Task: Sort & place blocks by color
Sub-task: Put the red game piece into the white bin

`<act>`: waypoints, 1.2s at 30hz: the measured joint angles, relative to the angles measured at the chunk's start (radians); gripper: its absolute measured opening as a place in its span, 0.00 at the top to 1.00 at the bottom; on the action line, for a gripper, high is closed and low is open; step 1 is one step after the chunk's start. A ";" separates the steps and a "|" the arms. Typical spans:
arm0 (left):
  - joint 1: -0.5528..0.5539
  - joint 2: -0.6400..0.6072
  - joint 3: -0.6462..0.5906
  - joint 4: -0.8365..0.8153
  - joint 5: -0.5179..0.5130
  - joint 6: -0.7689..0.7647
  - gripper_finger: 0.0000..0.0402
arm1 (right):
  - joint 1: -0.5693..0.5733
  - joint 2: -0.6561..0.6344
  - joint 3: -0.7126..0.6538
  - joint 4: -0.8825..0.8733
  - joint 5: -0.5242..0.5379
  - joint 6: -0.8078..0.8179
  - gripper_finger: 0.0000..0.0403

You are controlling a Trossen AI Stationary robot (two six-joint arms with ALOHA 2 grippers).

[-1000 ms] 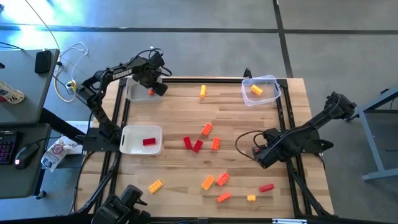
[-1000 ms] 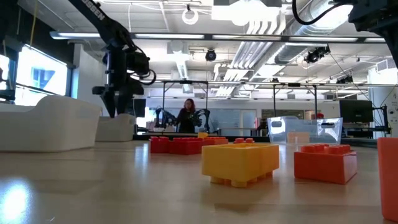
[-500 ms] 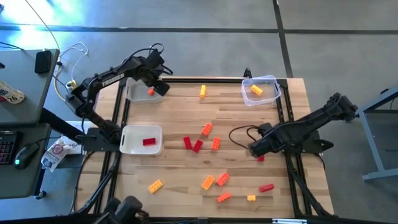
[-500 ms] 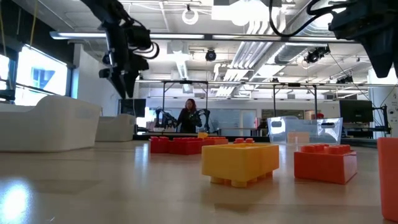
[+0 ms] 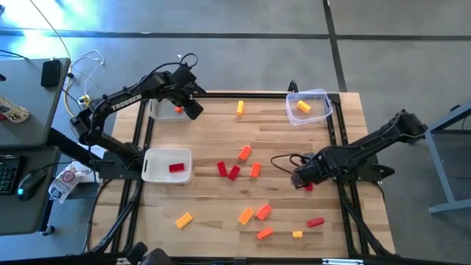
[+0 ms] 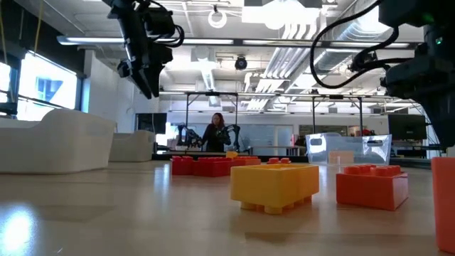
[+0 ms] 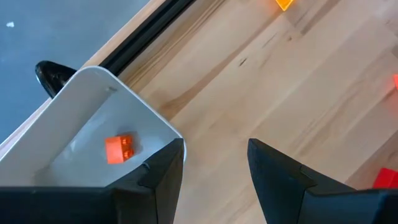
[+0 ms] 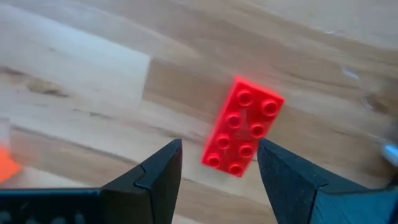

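Wooden surface (image 5: 280, 140), framed by black rails, under both arms.

Left gripper (image 5: 193, 110) raised off the surface, above the inner edge of the far white tray (image 5: 158, 110); fingers (image 7: 163, 180) parted, nothing between them. Just beside that gripper, inside that tray, one orange block (image 7: 119, 149). Nearer the left arm's base, a second white tray (image 5: 151, 173) with one red block (image 5: 176, 167).

Right gripper (image 5: 300, 179) low over the surface, jaws spread moderately wide, empty. Right in front of its fingertips, flat on the wood with studs up and not touched, an eight-stud red block (image 8: 243, 134).

Between the two grippers, a cluster of red and orange blocks (image 5: 237, 163). Nearer the front edge, well apart from both grippers, more orange, yellow and red blocks (image 5: 254, 213). Far from the right gripper, at the far corner, a clear tub (image 5: 320, 99) with a yellow block (image 5: 303, 107); about midway between it and the far white tray, on the wood, a yellow block (image 5: 240, 108).

Beyond the surface, a large hall with ceiling pipes, and a person (image 6: 215, 132) standing far back.
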 joint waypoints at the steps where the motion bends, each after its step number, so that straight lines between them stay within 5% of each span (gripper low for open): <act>1: 0.000 0.000 0.000 0.000 0.000 0.000 0.59 | 0.000 0.000 0.000 -0.007 0.002 0.010 0.52; 13: 0.000 0.000 0.000 0.001 -0.003 0.000 0.59 | 0.027 0.002 -0.036 -0.027 0.056 0.150 0.52; 20: 0.000 0.000 0.000 0.009 -0.003 0.000 0.59 | 0.076 0.002 -0.153 0.231 0.063 0.216 0.52; 27: 0.001 0.000 0.000 0.014 -0.003 -0.001 0.59 | 0.075 -0.002 -0.209 0.258 0.047 0.249 0.52; 36: 0.000 0.001 0.000 0.020 -0.003 -0.004 0.59 | 0.074 0.000 -0.191 0.242 0.090 0.150 0.73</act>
